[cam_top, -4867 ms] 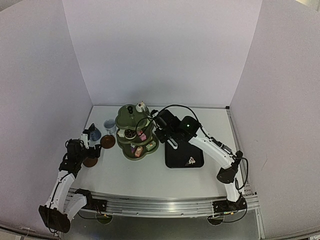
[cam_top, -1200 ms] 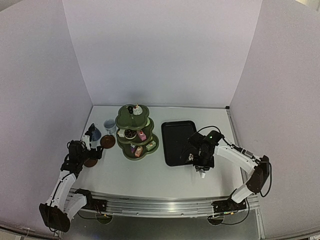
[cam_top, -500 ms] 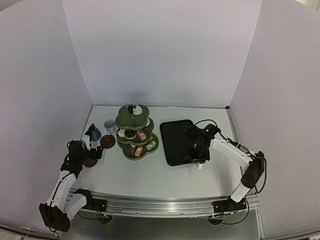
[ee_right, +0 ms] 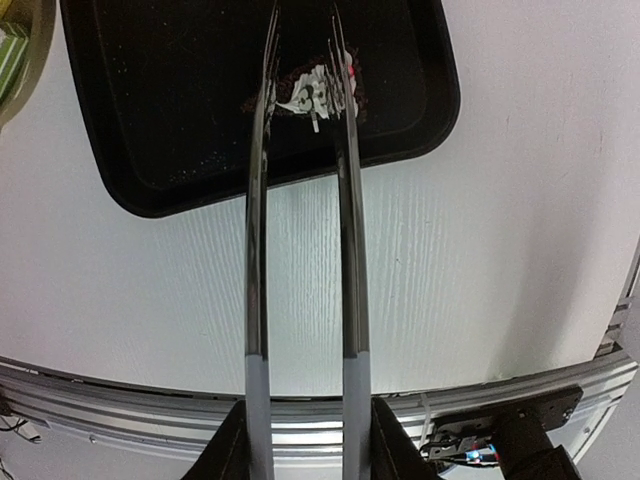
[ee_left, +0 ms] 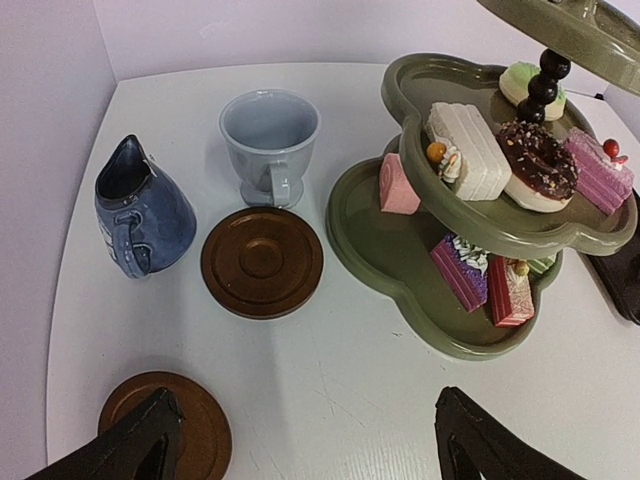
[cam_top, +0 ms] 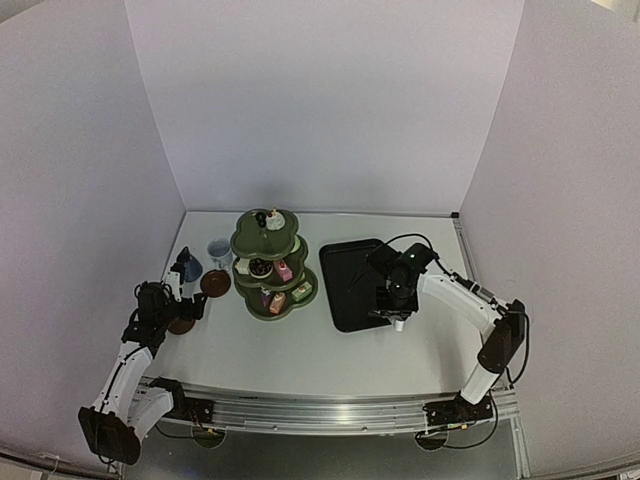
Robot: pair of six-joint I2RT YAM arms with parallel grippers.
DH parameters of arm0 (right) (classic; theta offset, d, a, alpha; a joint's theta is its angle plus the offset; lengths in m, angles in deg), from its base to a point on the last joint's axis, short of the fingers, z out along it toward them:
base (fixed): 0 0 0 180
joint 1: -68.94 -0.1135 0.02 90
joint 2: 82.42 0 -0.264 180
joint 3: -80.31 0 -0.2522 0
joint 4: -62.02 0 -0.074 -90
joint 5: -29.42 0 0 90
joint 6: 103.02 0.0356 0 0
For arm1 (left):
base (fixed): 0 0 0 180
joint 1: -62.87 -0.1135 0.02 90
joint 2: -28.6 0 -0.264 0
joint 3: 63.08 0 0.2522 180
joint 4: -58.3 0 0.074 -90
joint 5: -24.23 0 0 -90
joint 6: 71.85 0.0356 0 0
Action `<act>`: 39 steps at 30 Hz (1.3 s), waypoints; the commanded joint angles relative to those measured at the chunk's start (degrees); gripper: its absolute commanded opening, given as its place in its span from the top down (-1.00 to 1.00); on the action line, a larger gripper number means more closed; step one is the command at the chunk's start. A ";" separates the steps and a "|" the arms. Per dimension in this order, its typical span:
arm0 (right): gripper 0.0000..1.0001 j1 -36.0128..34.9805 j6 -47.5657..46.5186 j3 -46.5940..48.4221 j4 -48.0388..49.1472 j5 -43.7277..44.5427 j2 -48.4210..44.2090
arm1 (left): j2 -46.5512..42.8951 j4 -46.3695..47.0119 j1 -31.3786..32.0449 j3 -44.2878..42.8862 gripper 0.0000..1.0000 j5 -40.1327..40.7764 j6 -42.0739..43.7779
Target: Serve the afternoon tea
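Note:
The olive-green three-tier stand (cam_top: pixel 272 268) (ee_left: pixel 400 250) carries several small cakes, among them a chocolate ring (ee_left: pixel 537 165) and a pink slice (ee_left: pixel 598 172). A pale cup (ee_left: pixel 270 140), a dark-blue jug (ee_left: pixel 140 210) and two brown saucers (ee_left: pixel 262 262) (ee_left: pixel 190 425) sit to its left. My left gripper (ee_left: pixel 305 425) (cam_top: pixel 178 310) hangs open over the table by the nearer saucer. My right gripper (ee_right: pixel 305 440) (cam_top: pixel 397 318) is shut on the white-handled tongs (ee_right: pixel 256 250). The tong tips straddle a small chocolate cake (ee_right: pixel 315 90) lying on the black tray (ee_right: pixel 150 100).
The black tray (cam_top: pixel 345 275) lies right of the stand, its near edge towards the table's front rail (ee_right: pixel 300 410). White walls close in the table on three sides. The stand's top tier (ee_left: pixel 570 30) overhangs the upper right of the left wrist view.
My right arm has brought the tongs from beside the stand to the tray's near end, and the tong arms have spread a little. The left arm has not moved.

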 commanded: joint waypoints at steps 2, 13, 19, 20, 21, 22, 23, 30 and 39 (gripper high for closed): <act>0.34 2.02 -2.30 3.57 -8.40 3.52 -0.88 | -0.86 1.61 -0.33 0.43 -0.76 0.73 0.46; 0.27 3.13 0.39 -1.26 -8.57 0.79 -1.22 | -1.03 1.75 -0.28 0.77 -0.76 0.55 0.55; 0.26 3.20 0.99 -3.36 -4.78 -2.74 -1.01 | -1.37 1.57 -0.23 0.85 -0.75 0.55 0.50; 0.26 3.27 1.14 -3.73 -4.75 -2.76 -0.96 | -1.38 1.53 -0.21 0.81 -0.75 0.55 0.50; 0.26 3.36 1.14 -4.33 -4.87 -2.70 -0.94 | -1.39 1.54 -0.20 0.81 -0.75 0.55 0.53; 0.26 3.47 1.18 -4.84 -4.92 -2.67 -1.01 | -1.36 1.58 -0.25 0.81 -0.76 0.55 0.59; 0.26 3.57 1.27 -5.28 -4.92 -2.60 -1.10 | -1.31 1.59 -0.28 0.81 -0.76 0.55 0.63; 0.25 3.73 0.96 -5.30 -4.73 -4.22 -0.77 | -1.00 1.78 -0.22 0.81 -0.75 0.47 0.64; 0.25 4.29 1.38 -3.17 -2.17 -5.99 -3.48 | -0.98 1.95 -0.26 0.89 -0.75 0.38 0.72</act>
